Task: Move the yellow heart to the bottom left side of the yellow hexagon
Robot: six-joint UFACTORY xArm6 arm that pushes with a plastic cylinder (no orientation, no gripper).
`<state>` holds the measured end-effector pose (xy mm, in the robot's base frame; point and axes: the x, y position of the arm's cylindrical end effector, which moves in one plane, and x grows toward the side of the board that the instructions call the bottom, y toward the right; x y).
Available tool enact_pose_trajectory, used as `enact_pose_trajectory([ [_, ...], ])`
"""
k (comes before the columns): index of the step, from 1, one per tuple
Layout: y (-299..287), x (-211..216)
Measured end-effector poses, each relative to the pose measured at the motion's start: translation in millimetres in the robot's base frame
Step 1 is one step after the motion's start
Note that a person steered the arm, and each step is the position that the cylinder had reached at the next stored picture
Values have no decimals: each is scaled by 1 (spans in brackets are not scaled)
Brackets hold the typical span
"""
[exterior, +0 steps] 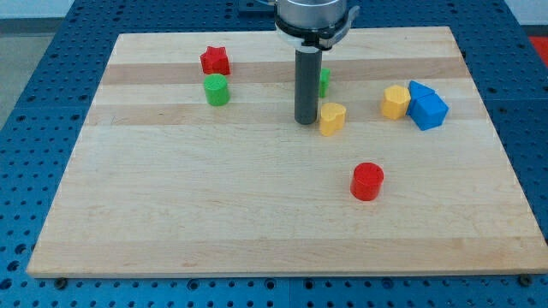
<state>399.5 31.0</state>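
Near the board's middle top, your tip [306, 121] sits just left of the yellow heart [332, 118]; with no jaws, nothing is clamped. You're mid-push: the heart must go right and slightly down, stopping below-left of the yellow hexagon [396, 101].

- My tip [306, 121]: dark grey rod.
- Heart [332, 118] and hexagon [396, 101]: yellow.
- Star [215, 61] and cylinder [367, 181]: red.
- Second cylinder [217, 90]: green.
- Two blocks [426, 108]: blue.
- Worktop [205, 197]: pale wood with grain stripes.
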Motion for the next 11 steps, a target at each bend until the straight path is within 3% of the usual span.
enact_pose_trajectory([
  [4,55,17],
  [8,63,65],
  [11,103,38],
])
